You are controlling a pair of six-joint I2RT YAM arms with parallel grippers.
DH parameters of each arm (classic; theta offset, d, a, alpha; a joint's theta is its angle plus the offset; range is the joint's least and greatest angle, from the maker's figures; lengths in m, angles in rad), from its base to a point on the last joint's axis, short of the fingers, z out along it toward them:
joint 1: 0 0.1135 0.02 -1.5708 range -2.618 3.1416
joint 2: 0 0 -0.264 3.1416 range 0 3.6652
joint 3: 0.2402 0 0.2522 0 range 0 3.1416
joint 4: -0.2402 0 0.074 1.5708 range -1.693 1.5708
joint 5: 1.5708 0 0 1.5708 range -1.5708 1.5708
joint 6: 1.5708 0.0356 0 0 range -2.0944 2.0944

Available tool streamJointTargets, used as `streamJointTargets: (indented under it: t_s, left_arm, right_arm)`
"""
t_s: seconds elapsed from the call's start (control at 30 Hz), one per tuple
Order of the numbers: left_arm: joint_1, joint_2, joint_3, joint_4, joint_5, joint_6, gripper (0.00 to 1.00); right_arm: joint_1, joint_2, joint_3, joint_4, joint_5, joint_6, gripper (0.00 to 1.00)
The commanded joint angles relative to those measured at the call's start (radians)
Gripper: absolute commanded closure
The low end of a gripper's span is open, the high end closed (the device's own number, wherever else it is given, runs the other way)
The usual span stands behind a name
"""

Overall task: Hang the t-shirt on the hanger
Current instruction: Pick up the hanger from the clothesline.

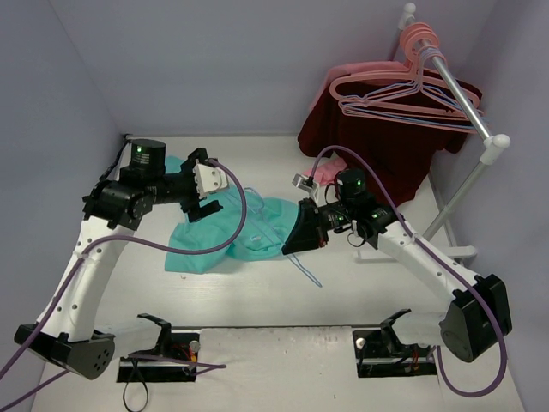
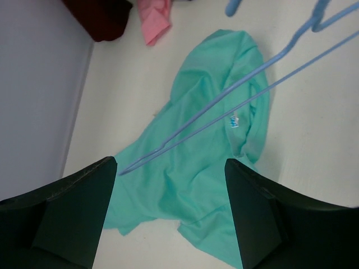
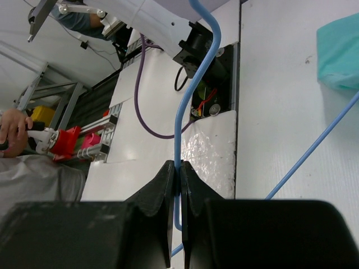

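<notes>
The teal t-shirt (image 1: 225,233) lies crumpled on the table between the arms; it fills the left wrist view (image 2: 207,157), and one corner shows in the right wrist view (image 3: 339,53). The thin light-blue hanger (image 1: 305,271) reaches over the shirt, its slim frame (image 2: 235,92) held above the fabric. My right gripper (image 1: 290,245) is shut on the hanger's neck below the hook (image 3: 185,101), with the wire pinched between the jaws (image 3: 180,174). My left gripper (image 1: 209,187) is open and empty well above the shirt's left part (image 2: 171,185).
A clothes rail (image 1: 463,94) at the back right carries several pink hangers (image 1: 390,86) and a dark maroon garment (image 1: 386,142). A small pink cloth (image 1: 324,174) lies beside it, also in the left wrist view (image 2: 152,22). A wall stands on the left (image 2: 33,84).
</notes>
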Motion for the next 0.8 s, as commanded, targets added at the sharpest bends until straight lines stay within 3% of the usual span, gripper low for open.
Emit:
streamJointTargets:
  t_s: [0.0, 0.77]
  left_arm:
    - [0.007, 0.029, 0.059, -0.13, 0.183, 0.131, 0.26]
    - [0.004, 0.16, 0.116, -0.138, 0.296, 0.215, 0.27]
  right_arm:
    - [0.001, -0.054, 0.027, 0.05, -0.095, 0.015, 1.0]
    - [0.051, -0.079, -0.006, 0.051, -0.148, 0.054, 1.0]
